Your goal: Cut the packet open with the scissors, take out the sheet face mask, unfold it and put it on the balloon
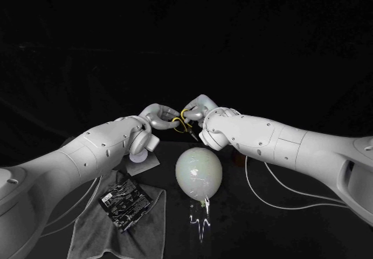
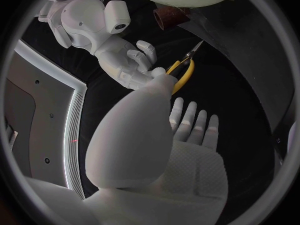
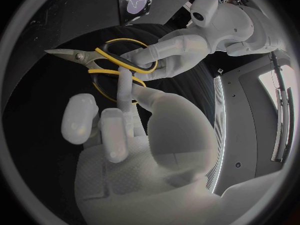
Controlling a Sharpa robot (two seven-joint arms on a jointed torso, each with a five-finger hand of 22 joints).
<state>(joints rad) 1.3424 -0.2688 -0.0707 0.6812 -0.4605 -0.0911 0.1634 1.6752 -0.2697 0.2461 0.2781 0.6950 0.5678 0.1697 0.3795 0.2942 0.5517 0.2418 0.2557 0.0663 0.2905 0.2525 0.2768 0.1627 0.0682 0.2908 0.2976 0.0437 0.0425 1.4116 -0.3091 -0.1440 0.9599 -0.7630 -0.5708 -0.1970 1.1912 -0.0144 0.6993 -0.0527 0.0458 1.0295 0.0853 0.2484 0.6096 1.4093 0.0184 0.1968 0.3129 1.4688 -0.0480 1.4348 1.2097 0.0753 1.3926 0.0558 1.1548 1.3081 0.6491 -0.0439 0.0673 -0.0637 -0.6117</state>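
Head view: at upper centre, left hand (image 1: 159,116) and right hand (image 1: 200,110) meeting on yellow-handled scissors (image 1: 185,122), half hidden between the wrists. Just below, mid-frame, balloon (image 1: 199,170). Lower left, packet (image 1: 124,202) lying on a grey cloth (image 1: 93,237). Right of the balloon, a white cable (image 1: 249,178).

Left wrist view: thumb against a scissor handle, other fingers (image 2: 187,117) straight and spread. Cannot tell whether gripping.

Right wrist view: own finger (image 3: 125,87) hooked through the lower loop, gripping the scissors.

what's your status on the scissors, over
Right hand grips the scissors, left hand part open with its thumb at a handle. Packet lies on the grey cloth, not held. Balloon stands beside the cloth.
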